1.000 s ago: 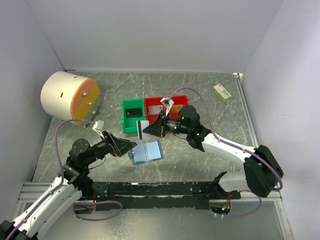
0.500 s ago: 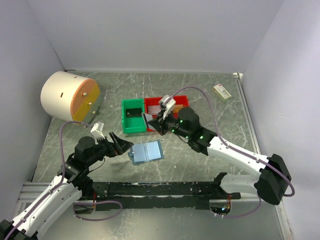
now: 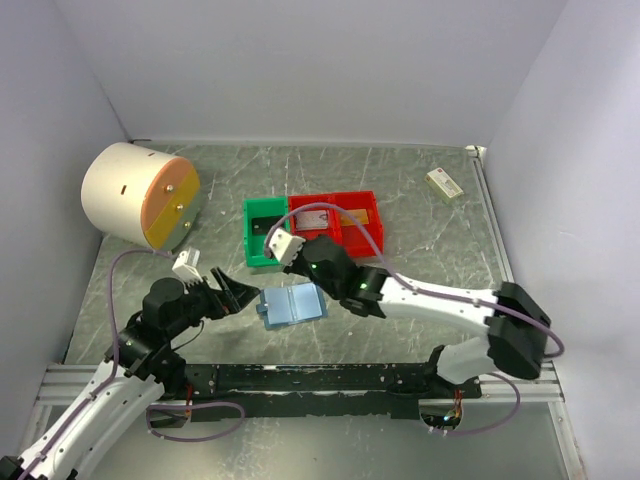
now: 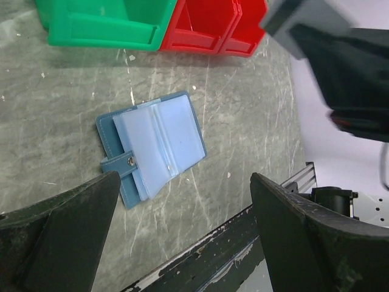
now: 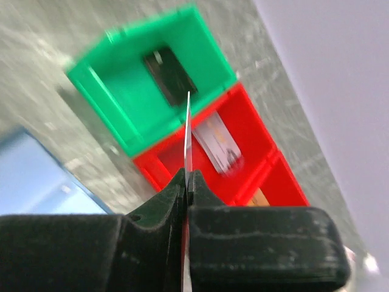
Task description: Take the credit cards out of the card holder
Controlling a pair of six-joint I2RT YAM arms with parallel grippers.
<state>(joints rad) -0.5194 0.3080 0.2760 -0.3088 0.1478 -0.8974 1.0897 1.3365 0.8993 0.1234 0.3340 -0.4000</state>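
Thin plastic card (image 5: 188,131), pinched edge-on in right claw (image 5: 187,180), is being swung toward red plastic bin; drop-off judged imminent. Blue bi-fold card holder (image 3: 292,305) is lying open toward table (image 3: 420,265) near edge, left claw (image 3: 228,290) gaping beside it.

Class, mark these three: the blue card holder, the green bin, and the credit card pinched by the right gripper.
card holder (image 4: 159,146), left wrist view, clear inner sleeve.
green bin (image 4: 103,29), left wrist view, outer wall.
credit card (image 5: 188,131), right wrist view, upright thin edge.
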